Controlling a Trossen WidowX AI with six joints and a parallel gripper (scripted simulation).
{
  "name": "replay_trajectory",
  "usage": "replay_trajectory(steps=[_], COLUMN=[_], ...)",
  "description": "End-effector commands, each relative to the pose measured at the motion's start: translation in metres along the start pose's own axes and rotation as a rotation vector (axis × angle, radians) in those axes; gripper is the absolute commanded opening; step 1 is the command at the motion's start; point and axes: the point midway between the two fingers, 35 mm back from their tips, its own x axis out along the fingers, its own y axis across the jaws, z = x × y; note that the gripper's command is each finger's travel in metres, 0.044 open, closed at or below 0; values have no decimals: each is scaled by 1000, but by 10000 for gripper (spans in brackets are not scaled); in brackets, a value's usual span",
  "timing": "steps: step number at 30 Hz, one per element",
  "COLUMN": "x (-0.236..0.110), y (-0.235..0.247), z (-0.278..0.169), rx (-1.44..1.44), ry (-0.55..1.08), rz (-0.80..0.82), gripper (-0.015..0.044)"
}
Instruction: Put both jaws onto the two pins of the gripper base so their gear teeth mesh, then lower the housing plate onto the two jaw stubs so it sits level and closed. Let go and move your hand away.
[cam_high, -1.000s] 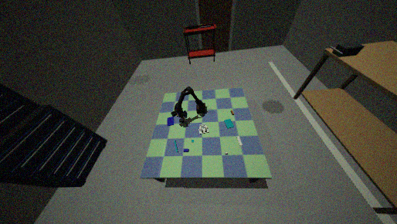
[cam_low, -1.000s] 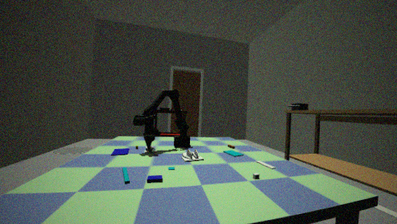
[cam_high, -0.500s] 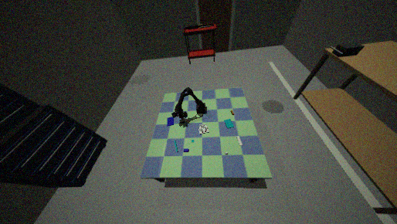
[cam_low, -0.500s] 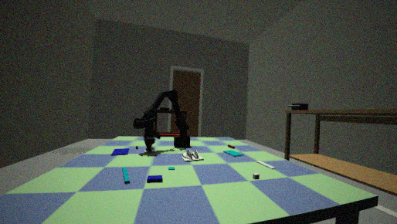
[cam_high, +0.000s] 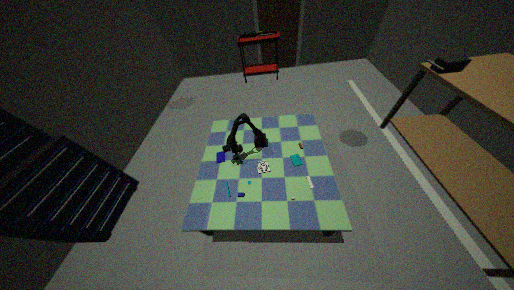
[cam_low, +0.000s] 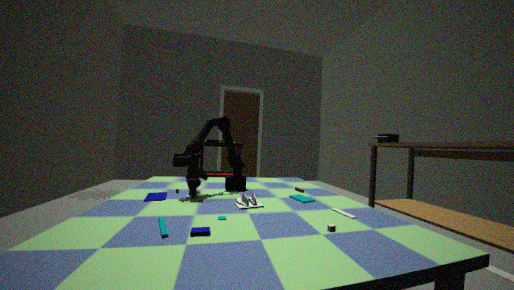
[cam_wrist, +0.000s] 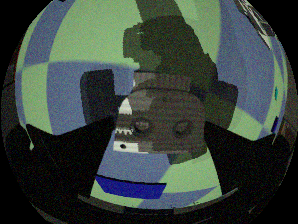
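The tool (cam_high: 237, 157) (cam_low: 192, 195) (cam_wrist: 160, 124) is hovering low over the desk (cam_high: 275, 217) (cam_low: 225, 270), fingers spread apart, holding nothing, above what is probably the housing plate (cam_wrist: 162, 112). Good technique would be centring, descending straight, then closing evenly on its sides. The plate is lying grey and shadowed, showing rounded shoulders, two round features (holes or bosses, I cannot tell) and a ribbed end. Beside it, the pale gripper base (cam_high: 268, 171) (cam_low: 256, 206) is waiting.
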Motion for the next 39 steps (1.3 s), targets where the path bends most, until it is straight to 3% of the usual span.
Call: replay_trajectory(steps=[1,17,29,39], x=[1,0,0,-29], y=[1,0,0,-1], z=[0,0,0,-2], rx=[-4,0,0,-1], ry=[2,0,0,1], rz=[5,0,0,2], gripper=[440,353,351,351])
